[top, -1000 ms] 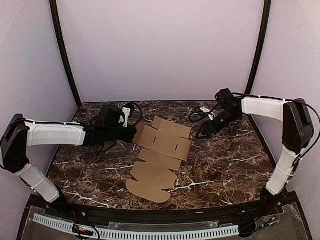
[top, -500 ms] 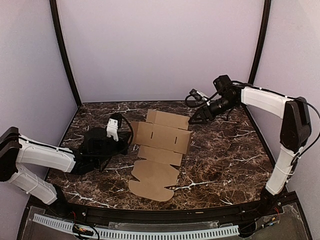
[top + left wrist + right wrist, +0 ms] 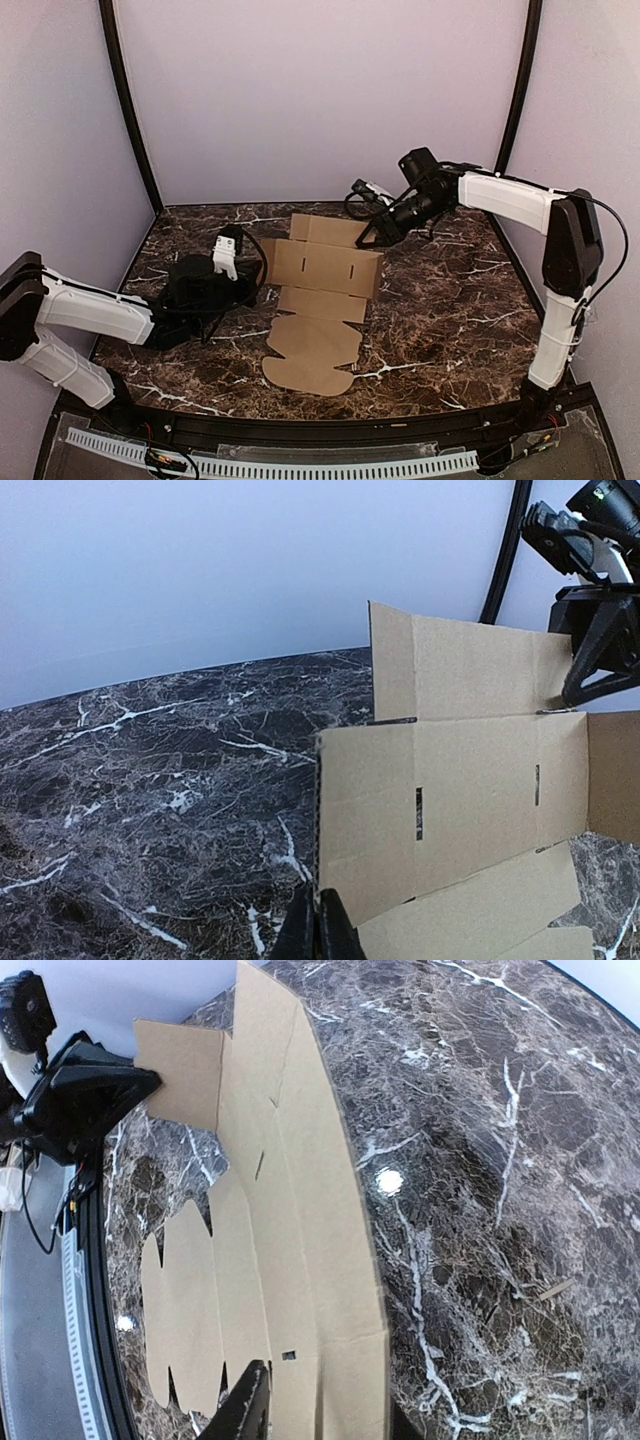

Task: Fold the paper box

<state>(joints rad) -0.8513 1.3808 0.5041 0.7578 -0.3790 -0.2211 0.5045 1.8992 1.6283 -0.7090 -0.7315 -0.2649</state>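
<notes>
The paper box (image 3: 320, 290) is a flat brown die-cut sheet on the marble table, with rounded tabs toward the near edge. In the left wrist view the paper box (image 3: 460, 790) has its slotted panel lifted and its back flap standing up. My left gripper (image 3: 262, 284) is shut on the sheet's left edge, and its fingertips (image 3: 318, 925) pinch the cardboard. My right gripper (image 3: 365, 240) is at the back right corner flap. There the paper box (image 3: 290, 1210) runs between its spread fingers (image 3: 250, 1405), one above the flap and one mostly hidden under it. That gripper (image 3: 585, 675) also shows in the left wrist view.
White walls close off the back and sides, with black curved posts (image 3: 130, 110) at the back corners. A perforated cable rail (image 3: 300, 465) runs along the near edge. Bare marble (image 3: 450, 310) lies to the right of the sheet and on the left (image 3: 150, 780).
The left arm swung back toward the near left and holds the sheet's left edge. The right gripper moved left onto the back corner flap and narrowed. The sheet turned squarer to the table.
</notes>
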